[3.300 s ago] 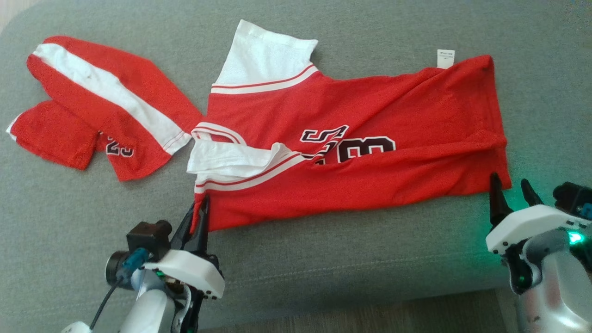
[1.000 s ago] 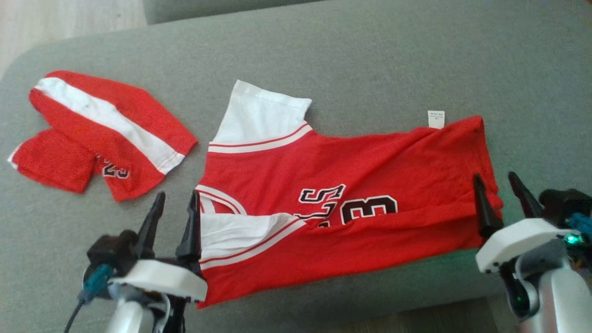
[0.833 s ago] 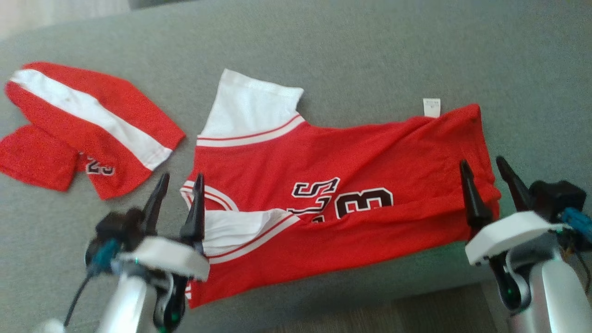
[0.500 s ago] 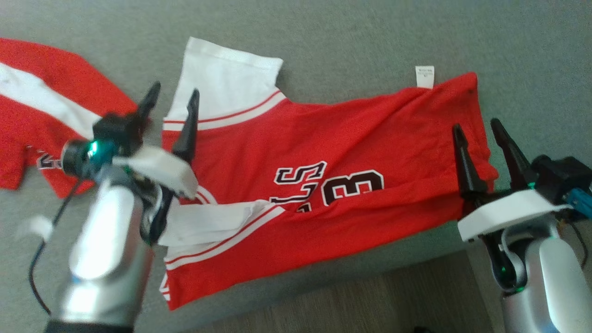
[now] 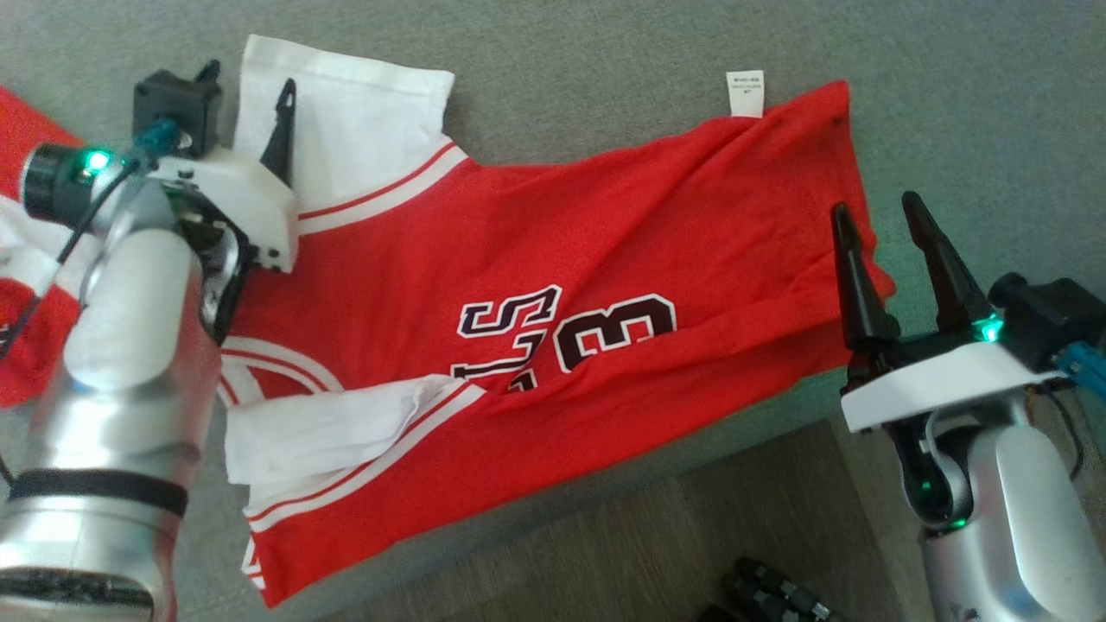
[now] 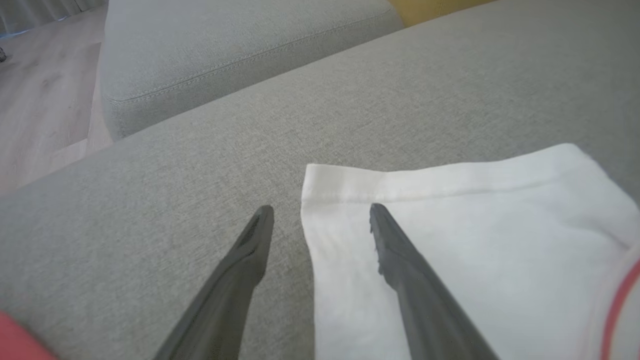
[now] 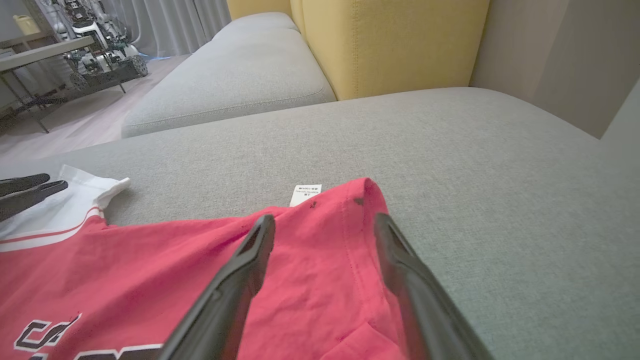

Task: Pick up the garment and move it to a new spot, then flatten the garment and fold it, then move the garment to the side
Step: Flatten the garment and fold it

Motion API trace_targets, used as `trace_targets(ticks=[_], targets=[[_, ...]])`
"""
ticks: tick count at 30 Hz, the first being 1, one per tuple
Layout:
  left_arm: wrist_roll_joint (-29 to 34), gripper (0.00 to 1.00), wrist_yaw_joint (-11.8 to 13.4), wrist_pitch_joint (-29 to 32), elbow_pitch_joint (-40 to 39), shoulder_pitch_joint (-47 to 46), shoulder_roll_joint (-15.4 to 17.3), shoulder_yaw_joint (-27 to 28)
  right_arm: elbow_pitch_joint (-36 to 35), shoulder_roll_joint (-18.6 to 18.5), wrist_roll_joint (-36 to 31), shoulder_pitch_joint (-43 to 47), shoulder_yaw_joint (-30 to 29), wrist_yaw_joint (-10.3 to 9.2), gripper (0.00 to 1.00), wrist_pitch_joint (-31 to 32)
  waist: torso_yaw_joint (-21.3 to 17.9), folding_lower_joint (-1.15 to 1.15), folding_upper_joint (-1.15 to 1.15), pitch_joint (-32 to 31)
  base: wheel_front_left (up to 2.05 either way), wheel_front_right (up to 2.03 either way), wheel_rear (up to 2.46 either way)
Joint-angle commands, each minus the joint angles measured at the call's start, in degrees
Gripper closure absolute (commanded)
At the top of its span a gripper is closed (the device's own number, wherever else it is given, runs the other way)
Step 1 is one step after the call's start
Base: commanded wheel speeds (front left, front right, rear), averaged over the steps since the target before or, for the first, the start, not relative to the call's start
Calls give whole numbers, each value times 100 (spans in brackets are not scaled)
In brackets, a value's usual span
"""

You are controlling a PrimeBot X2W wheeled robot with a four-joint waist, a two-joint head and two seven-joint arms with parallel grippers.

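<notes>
Left arm has swung up from the near collar side to the far sleeve; the head camera shifted too, so the whole scene sliding isn't the jersey moving. The left gripper [image 5: 248,78] now sits spread wide over the outer corner of the white sleeve [image 5: 346,112], one finger over cloth, the other over bare grey sofa cushion [image 5: 605,43]; nothing pinched. The right gripper [image 5: 873,206] is still parked at the hem end, also wide open, fingers straddling the hem edge, holding nothing. Looks like the flattening step: both ends lined up for a pull to smooth things out, grasp not yet made.

The red jersey [image 5: 553,285] lies chest-up on the cushion, near edge right along the cushion's front lip above the wood floor [image 5: 648,553]. Its long axis runs left to right across the head view, tilted a bit; neck to the robot's left, hem and care label [image 5: 745,93] to its right. The near sleeve is flopped over the chest, so not flat yet.
</notes>
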Motion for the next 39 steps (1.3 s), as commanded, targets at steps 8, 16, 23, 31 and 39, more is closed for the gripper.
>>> trace_targets(ticks=[8, 16, 23, 31, 39], targets=[[142, 0, -56, -83, 637, -787, 264, -83, -73, -60, 92, -214, 139, -2, 0, -145, -118, -1, 0, 127, 0, 0, 0], [-3, 100, -186, -424, 1243, -983, 105, -193, -59, -60, 6, -246, 70, -2, 0, -131, 20, -1, 0, 118, 0, 0, 0], [-362, 100, -287, -828, 1032, -862, -76, -96, -83, -60, 79, -316, -47, -2, 0, -51, 311, -1, 0, -25, 0, 0, 0], [-604, 100, -241, -887, -632, -163, -263, 182, 89, -60, -23, -585, -364, -2, 0, 289, 765, -1, 0, -218, 0, 0, 0], [-606, 100, -264, -888, -2224, 844, -443, 148, 778, -60, -344, -1094, -873, -2, 0, 801, 1281, -1, 0, -329, 0, 0, 0]])
